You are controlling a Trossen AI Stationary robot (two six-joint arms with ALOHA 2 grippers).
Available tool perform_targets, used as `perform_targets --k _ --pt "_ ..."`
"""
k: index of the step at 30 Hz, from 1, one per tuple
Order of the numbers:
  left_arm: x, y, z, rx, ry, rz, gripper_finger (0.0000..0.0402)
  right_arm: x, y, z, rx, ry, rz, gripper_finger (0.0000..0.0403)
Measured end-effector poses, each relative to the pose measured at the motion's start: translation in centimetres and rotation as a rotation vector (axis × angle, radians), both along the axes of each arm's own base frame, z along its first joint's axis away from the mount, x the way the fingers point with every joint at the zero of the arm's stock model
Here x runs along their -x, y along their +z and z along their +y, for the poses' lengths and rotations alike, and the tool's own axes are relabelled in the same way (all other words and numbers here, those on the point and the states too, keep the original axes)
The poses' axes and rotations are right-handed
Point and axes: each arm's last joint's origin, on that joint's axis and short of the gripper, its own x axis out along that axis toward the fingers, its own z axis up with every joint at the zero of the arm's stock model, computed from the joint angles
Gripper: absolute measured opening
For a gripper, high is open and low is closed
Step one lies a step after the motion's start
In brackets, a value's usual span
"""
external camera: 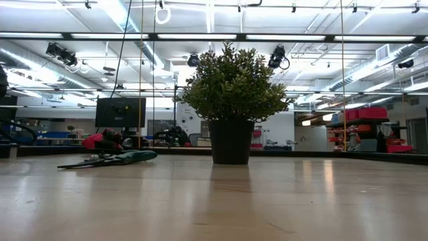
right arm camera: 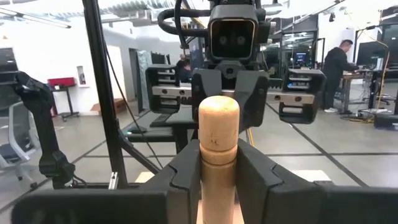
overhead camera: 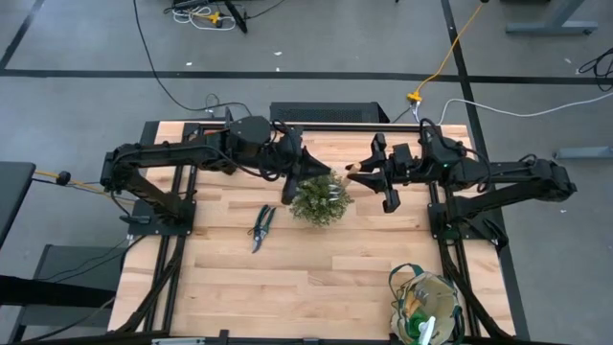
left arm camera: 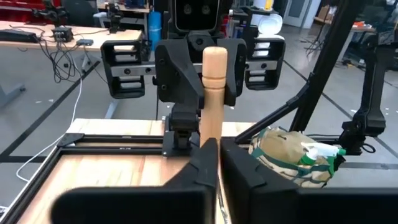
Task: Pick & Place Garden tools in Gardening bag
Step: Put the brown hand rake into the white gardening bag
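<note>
Right gripper (right arm camera: 217, 180) clamps a smooth round wooden handle (right arm camera: 218, 140).

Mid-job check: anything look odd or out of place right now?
One oddity: the right end effector grips a wooden-handled tool above the plant, away from the gardening bag. Pruning shears lie flat on the table.

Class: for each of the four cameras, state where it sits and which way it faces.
High view: overhead, straight down on table; both arms, left gripper and right gripper, meet at plant.
Low view: table height, level towards plant; no arm.
Left wrist view: faces right gripper, wooden handle; own fingers.
Right wrist view: faces left arm; own fingers clasp handle.
Shared: wrist views, handle.
</note>
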Motion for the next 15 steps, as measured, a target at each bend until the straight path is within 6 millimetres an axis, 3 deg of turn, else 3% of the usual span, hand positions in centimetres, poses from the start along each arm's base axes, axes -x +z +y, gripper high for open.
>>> perform_targets --k 9,15 --pt "0.0 0.0 0.1 -0.03 0.034 0.003 0.0004 0.9 -0.2 -0.1 0.007 -0.036 0.063 0.0071" --pt "1.1 -0.1 0.1 -0.043 0.037 0.07 0.0003 2.3 -0.2 0.1 0.012 -0.031 0.119 0.006"
